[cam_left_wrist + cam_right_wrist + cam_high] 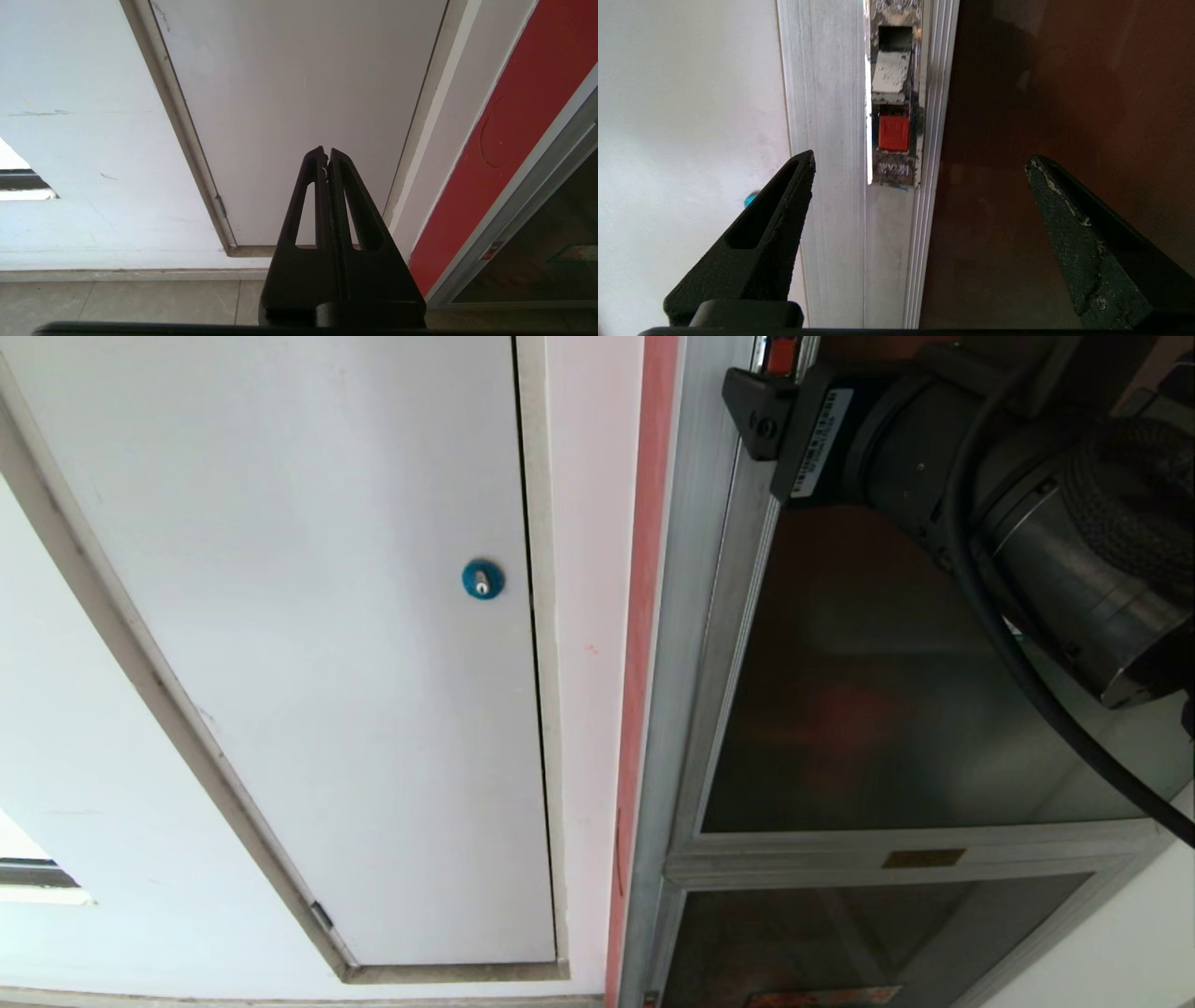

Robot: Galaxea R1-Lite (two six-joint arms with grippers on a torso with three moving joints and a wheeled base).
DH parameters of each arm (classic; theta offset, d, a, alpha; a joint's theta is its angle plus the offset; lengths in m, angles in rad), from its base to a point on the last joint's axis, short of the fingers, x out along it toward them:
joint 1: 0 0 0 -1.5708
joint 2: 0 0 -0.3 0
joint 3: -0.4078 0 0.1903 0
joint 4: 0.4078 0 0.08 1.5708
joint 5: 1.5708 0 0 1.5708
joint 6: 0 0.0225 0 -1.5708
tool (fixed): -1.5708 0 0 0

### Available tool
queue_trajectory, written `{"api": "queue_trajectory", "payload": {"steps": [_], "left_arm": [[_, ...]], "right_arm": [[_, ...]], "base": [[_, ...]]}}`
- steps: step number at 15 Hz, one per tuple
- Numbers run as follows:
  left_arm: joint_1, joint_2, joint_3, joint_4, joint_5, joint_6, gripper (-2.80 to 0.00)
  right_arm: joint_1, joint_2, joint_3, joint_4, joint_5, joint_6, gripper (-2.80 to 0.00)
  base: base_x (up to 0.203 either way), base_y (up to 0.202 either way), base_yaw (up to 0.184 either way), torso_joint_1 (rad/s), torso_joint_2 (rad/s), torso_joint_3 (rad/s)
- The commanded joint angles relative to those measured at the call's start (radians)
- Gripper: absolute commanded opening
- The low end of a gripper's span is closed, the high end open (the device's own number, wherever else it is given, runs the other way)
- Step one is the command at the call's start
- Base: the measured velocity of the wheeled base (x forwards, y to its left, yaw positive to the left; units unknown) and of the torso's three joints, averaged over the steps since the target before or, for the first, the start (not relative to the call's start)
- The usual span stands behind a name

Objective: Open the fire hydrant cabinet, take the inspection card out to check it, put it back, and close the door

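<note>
The fire hydrant cabinet (695, 616) stands on the right, with a silver metal frame. Its door (887, 691), a dark frosted-glass panel, lies in that frame. The red latch (893, 133) sits in the door's silver edge, with a thin bright slit beside it. My right gripper (920, 156) is open, a little short of the latch, with nothing between its fingers. One finger is before the frame, the other before the glass. The right arm's wrist (934, 439) reaches in at the upper right. My left gripper (326, 150) is shut and empty, parked low facing the white door. The inspection card is out of view.
A white door with a blue round lock (483, 579) fills the wall left of the cabinet. A red strip (644, 616) runs between them. Below the big door is a smaller dark glass panel (840, 943) and a brass plate (922, 858). Floor tiles (117, 303) show below.
</note>
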State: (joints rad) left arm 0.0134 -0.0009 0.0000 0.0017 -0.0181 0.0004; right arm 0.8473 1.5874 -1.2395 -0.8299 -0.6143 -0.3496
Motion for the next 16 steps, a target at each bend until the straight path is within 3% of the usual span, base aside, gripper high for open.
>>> {"api": "queue_trajectory", "payload": {"steps": [1,16], "left_arm": [[0.000,0.001,0.000,0.003,0.000,0.000,-2.80],[0.000,0.001,0.000,0.000,0.000,0.000,-2.80]], "right_arm": [[-0.011,0.008,-0.015,-0.005,-0.002,-0.004,0.00],[-0.026,0.097,-0.170,0.012,0.010,-0.046,0.00]], "base": [[0.000,0.000,0.000,0.000,0.00,0.000],[0.000,0.000,0.000,0.000,0.00,0.000]]}}
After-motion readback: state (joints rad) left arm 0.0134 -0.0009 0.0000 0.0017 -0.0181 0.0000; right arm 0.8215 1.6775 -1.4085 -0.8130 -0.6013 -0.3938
